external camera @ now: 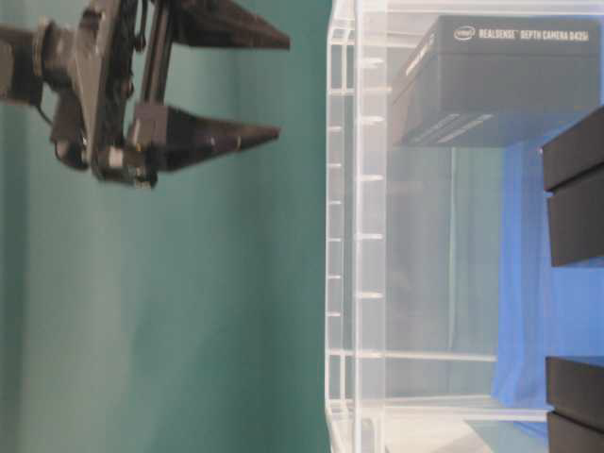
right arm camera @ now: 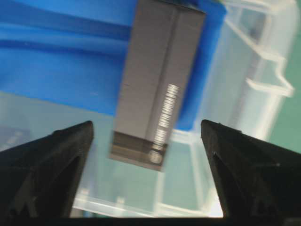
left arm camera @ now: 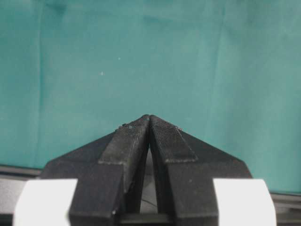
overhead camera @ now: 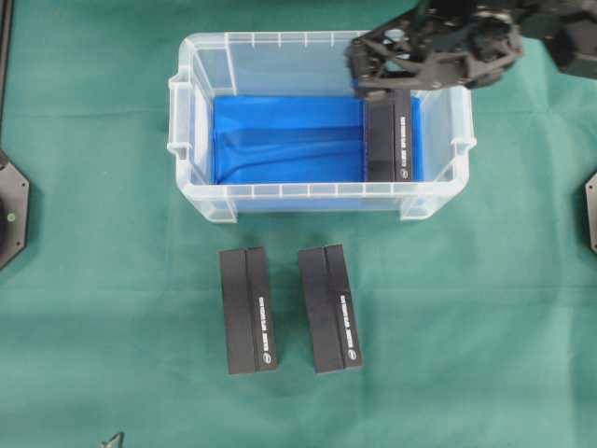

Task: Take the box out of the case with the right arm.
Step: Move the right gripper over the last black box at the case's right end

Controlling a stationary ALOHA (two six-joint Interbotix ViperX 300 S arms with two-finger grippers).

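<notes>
The right gripper point(right arm camera: 148, 141) sat closest to its wrist camera, its two pointed black fingers point(right arm camera: 51, 160) spread wide with nothing between them. Framed in the gap below lay the box point(right arm camera: 157, 80), a long dark carton with white printing along one side, resting on the blue lining of the case point(right arm camera: 263, 70) against its right-hand end. From overhead the right arm point(overhead camera: 438, 47) hung over the case's far right corner, above the far end of the box point(overhead camera: 390, 140) and covering it, while the near end of the box lay close to the front wall of the case point(overhead camera: 308, 191). In the table-level view the gripper point(external camera: 274, 85) stood clear of the case rim point(external camera: 344, 236), apart from the box point(external camera: 500, 85) seen through the clear wall. Two more dark boxes, one on the left point(overhead camera: 248, 310) and one on the right point(overhead camera: 329, 308), lay side by side on the green cloth point(overhead camera: 93, 327) in front of the case, apart from each other. The left gripper point(left arm camera: 149, 120) had its tips pressed together over bare green cloth, holding nothing
</notes>
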